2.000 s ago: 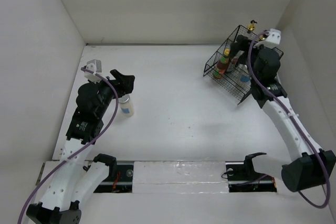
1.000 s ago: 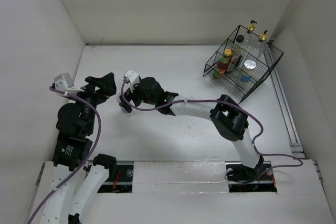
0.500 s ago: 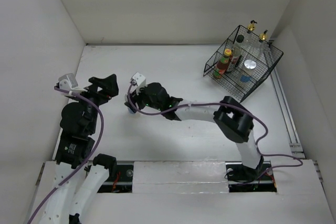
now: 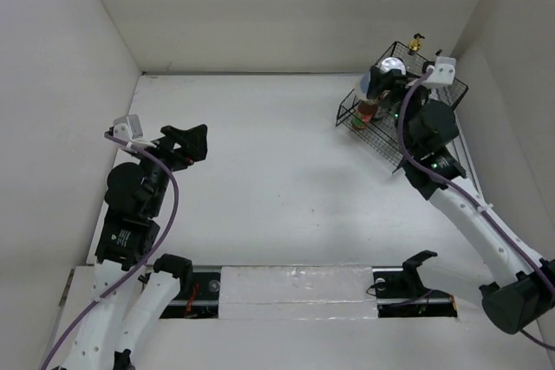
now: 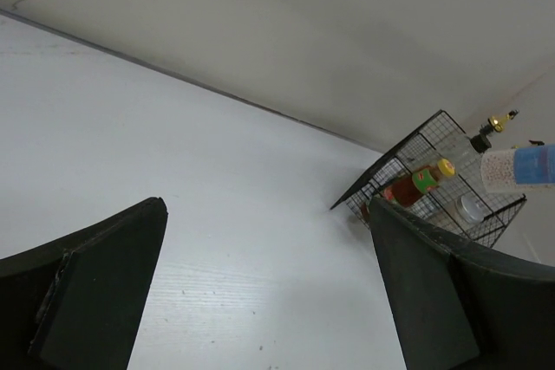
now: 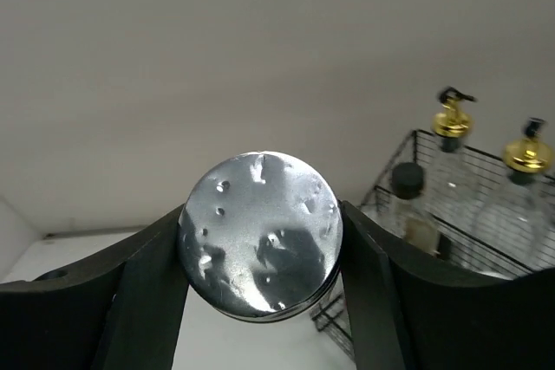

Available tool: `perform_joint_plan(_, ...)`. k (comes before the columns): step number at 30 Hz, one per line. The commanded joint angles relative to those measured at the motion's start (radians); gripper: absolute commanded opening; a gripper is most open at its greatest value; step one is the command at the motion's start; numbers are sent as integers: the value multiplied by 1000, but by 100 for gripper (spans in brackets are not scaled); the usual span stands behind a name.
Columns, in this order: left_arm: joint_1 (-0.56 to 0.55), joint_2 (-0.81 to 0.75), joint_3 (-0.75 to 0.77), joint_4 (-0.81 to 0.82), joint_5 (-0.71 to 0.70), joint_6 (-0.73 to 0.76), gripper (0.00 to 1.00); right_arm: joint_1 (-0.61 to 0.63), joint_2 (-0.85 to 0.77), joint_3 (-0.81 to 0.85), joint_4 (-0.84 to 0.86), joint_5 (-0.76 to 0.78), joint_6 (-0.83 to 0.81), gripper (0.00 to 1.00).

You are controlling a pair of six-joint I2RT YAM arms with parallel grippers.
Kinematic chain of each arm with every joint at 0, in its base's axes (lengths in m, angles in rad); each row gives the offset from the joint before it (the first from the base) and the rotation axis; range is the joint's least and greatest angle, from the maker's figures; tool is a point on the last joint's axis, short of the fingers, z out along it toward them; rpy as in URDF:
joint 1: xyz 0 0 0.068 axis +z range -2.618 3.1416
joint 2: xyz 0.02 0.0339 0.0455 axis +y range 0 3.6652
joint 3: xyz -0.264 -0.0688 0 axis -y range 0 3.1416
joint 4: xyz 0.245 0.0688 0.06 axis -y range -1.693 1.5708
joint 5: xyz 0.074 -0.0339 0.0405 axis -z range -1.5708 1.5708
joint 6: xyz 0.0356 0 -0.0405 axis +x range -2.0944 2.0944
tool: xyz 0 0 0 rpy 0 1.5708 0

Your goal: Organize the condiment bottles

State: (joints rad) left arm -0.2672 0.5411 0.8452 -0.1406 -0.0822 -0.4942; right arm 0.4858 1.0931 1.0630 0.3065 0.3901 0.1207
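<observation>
One short white bottle with a silver cap gripped between the right jaws over the black wire basket at the far right corner of the desk, left jaws spread wide at left.

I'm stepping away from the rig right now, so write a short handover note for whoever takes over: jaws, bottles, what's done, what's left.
Left gripper: jaws open, empty, over the table's left side.
Right gripper: jaws shut on a short white bottle, held up over the black wire basket at the far right corner.
In the basket: two gold-pourer glass bottles, black-capped bottle, yellow-capped bottle, second short white bottle.
Done: five bottles are in the basket.
Left: lower the held bottle into the basket, probably into a free spot, and release it.
</observation>
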Motion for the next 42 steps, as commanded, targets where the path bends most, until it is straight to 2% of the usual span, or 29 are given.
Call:
perform_joint_plan(1,-3,14,-1,61,59,16,100,-74,11,-50,-82,20,7,55)
perform_joint_plan(3,-3,25,-1,70,68,16,100,-151,-10,-51,-107,-29,16,55)
perform_joint_plan(11,-3,45,-1,70,79,16,100,-315,-22,-60,-176,-126,82,54)
perform_joint_plan(16,-3,54,-1,70,88,16,100,-337,-3,-117,-176,-76,117,54)
perform_joint_plan(21,-3,63,-1,79,99,16,100,-357,42,-162,-107,-50,137,54)
perform_joint_plan(38,-3,63,-1,79,108,16,100,-346,134,-209,-46,18,155,55)
perform_joint_plan(42,-3,72,9,70,108,16,100,-335,154,-218,-56,6,168,65)
